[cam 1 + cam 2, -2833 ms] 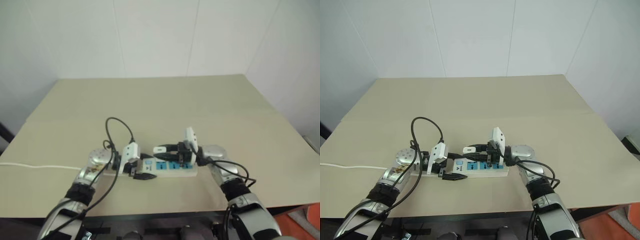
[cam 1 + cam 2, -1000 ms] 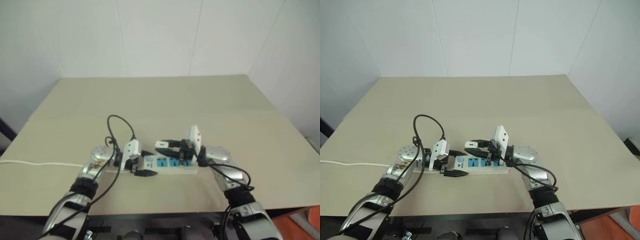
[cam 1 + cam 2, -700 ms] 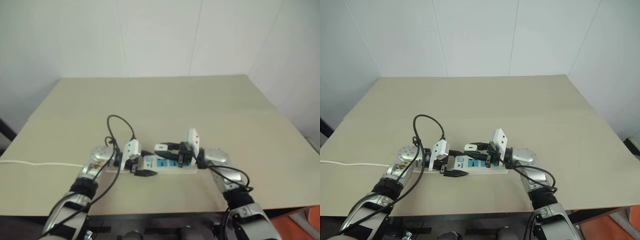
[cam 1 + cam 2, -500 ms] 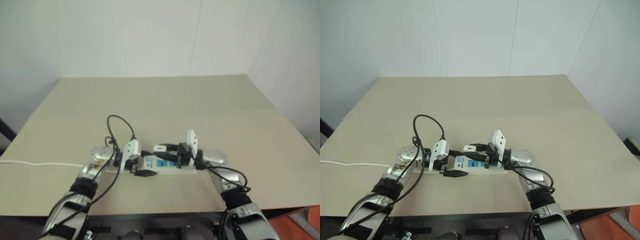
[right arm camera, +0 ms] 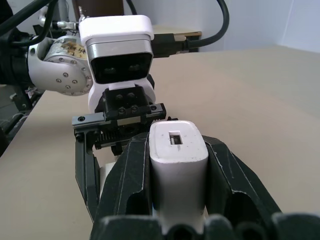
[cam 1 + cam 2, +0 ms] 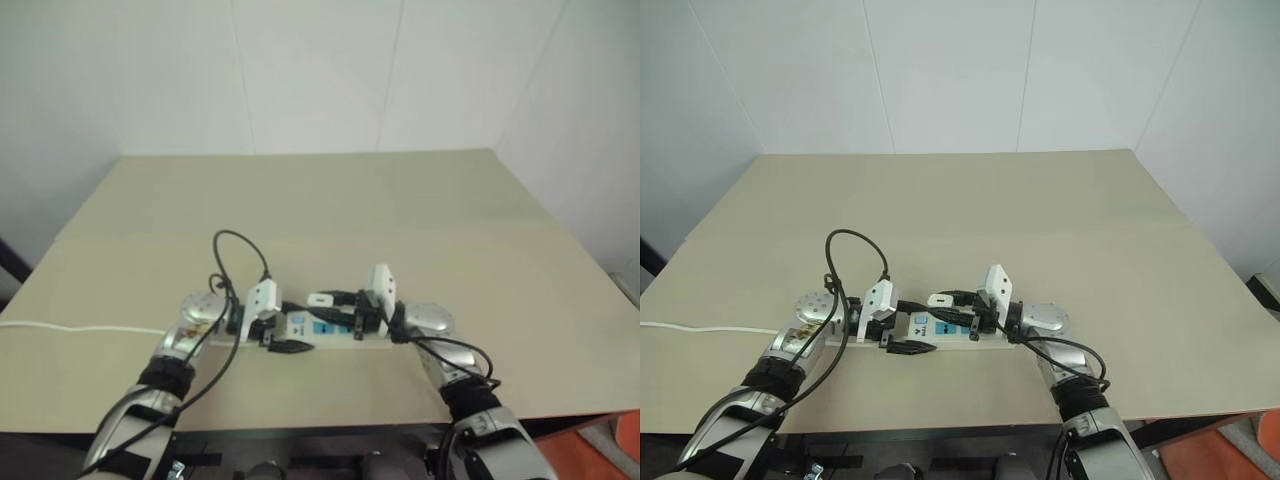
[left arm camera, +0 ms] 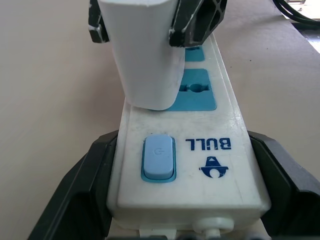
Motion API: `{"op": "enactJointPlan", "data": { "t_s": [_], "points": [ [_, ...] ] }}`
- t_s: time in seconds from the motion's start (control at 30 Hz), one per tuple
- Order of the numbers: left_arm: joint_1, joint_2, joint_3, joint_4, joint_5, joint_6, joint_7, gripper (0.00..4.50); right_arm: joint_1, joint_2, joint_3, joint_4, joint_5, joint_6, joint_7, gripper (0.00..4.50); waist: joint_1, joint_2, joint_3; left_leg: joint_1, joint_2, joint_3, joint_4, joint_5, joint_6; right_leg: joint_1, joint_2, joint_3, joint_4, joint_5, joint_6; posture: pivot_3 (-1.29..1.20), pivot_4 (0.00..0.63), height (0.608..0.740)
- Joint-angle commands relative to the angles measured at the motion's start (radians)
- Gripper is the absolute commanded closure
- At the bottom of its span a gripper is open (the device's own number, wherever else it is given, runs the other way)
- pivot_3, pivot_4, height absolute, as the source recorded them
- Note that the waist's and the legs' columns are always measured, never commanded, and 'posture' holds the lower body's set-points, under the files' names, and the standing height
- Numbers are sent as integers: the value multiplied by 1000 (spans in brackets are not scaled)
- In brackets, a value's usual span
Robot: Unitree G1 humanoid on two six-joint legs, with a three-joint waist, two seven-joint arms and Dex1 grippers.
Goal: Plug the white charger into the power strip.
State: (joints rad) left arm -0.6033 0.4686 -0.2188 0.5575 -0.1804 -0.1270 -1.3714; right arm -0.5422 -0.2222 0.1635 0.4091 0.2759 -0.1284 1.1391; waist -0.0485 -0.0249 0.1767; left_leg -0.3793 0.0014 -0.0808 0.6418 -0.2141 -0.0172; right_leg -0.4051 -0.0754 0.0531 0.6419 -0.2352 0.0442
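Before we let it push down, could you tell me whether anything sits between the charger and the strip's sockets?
Nothing visible does. The white charger, held in the right gripper, sits directly over the power strip beside a bare blue socket.

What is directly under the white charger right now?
The power strip, near its first blue socket beside the switch. The charger covers its own prongs, so how deep they sit cannot be seen.

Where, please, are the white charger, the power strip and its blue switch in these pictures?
white charger (image 7: 147, 55): left wrist view, its front face.
power strip (image 7: 225, 170): left wrist view, bare white top beside the logo.
blue switch (image 7: 159, 157): left wrist view, middle of the button.
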Motion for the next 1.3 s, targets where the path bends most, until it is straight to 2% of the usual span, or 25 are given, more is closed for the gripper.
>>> {"op": "enactJointPlan", "data": {
  "t_s": [0.03, 0.27, 0.67, 1.3],
  "points": [
    [25, 36, 0, 4, 25, 12, -11, 1205, 19, -56, 11, 69, -46, -45, 45, 3378, 1, 0, 0, 0, 0, 0, 0, 0, 0, 0, 0, 0, 0, 0, 0, 0, 150, 740],
    [33, 51, 7, -9, 23, 14, -13, 1205, -15, -78, 35, 142, -31, -41, 118, 3378, 2, 0, 0, 1, 0, 0, 0, 0, 0, 1, 0, 0, 0, 0, 0, 0, 150, 740],
    [86, 98, 29, -87, 3, 48, 11, 1205, -32, -50, 35, 270, -42, -66, 130, 3378, -16, 0, -1, 5, 0, 0, -1, 0, 0, 4, 0, 0, 0, 0, 0, 0, 150, 740],
    [111, 145, 47, -133, -7, 71, 22, 1205, -45, -129, 54, 397, -79, -116, 187, 3378, -20, -2, -3, 6, 0, 0, -2, 0, 0, 4, 0, 0, 0, 0, -1, 0, 150, 740]
  ]
}}
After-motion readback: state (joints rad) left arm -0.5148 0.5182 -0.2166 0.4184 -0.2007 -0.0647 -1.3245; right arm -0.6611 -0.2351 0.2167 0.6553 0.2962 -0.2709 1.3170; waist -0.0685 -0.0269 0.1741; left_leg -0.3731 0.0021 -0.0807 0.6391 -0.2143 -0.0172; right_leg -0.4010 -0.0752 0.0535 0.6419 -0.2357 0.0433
